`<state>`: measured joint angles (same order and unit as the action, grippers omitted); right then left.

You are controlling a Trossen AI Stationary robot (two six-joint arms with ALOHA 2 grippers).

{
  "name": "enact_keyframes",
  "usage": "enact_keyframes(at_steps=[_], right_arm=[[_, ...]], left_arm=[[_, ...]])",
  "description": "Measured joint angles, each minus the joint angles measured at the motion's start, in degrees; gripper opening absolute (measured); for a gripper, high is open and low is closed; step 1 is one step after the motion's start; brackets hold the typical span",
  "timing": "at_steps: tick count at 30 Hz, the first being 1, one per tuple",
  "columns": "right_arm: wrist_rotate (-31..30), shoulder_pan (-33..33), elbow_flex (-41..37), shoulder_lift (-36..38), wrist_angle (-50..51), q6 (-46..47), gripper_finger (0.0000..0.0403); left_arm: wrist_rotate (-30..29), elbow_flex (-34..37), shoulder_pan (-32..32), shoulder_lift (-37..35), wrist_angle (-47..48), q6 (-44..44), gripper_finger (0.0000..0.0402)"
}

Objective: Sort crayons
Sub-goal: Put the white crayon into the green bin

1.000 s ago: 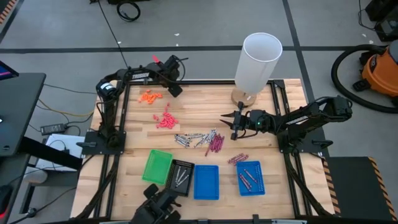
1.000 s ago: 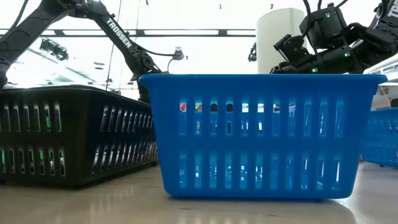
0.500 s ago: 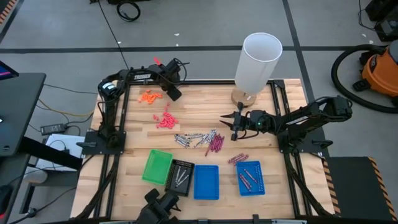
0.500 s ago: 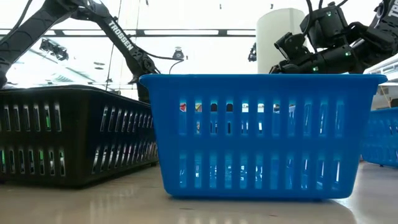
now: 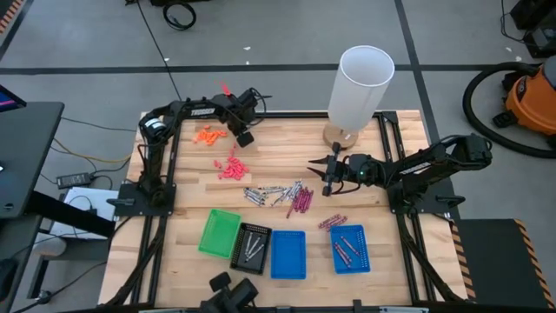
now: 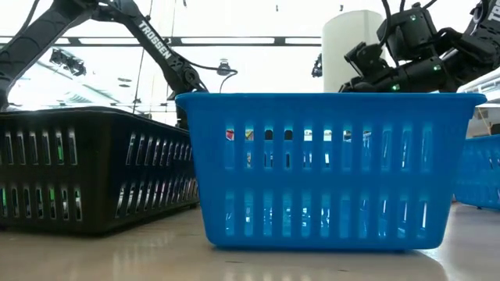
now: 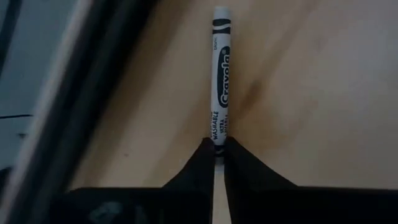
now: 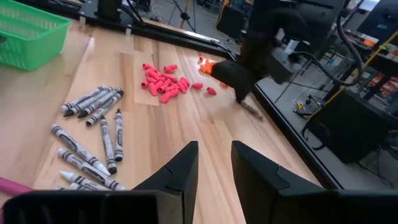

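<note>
1. A grey crayon (image 7: 220,68) lies on the wooden table (image 5: 278,148) close to its far left edge rail, one end pinched between the fingers of the left gripper (image 7: 218,148).
2. From above, the left gripper (image 5: 244,136) sits at the table's far left, just beside a small orange pile (image 5: 208,135) and beyond a scatter of pink pieces (image 5: 231,167).
3. The main heap of grey crayons (image 5: 274,193) rests near the table's middle, with a bunch of maroon crayons (image 5: 303,200) touching its right side.
4. A few more maroon crayons (image 5: 330,222) lie just beyond the right blue tray (image 5: 350,248), which holds others.
5. The black tray (image 5: 250,245) contains grey crayons; the green tray (image 5: 219,232) and the middle blue tray (image 5: 288,254) stand on either side of it.
6. The right gripper (image 5: 327,171) hovers right of the central heap, fingers spread with nothing between them; its wrist view shows the grey crayons (image 8: 93,140) ahead.
7. A white cylinder (image 5: 360,87) stands at the far edge.
</note>
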<state>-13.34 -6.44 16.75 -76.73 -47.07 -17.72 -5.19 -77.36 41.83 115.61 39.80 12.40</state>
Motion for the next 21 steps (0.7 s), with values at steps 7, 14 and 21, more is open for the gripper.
enact_keyframes(at_steps=[7,14,21], right_arm=[[-0.7,0.0,0.0,0.0,0.7,0.3,0.0105],[-0.8,0.0,0.0,0.0,1.5,0.6,0.0105],[-6.3,0.1,0.0,0.0,3.5,2.2,0.0105]], left_arm=[[3.3,0.1,-4.0,-7.8,4.5,-2.5,0.0013],[3.4,0.1,-11.0,-15.4,8.6,-9.9,0.0013],[2.8,0.1,-23.7,-22.1,15.0,-21.2,0.0012]])
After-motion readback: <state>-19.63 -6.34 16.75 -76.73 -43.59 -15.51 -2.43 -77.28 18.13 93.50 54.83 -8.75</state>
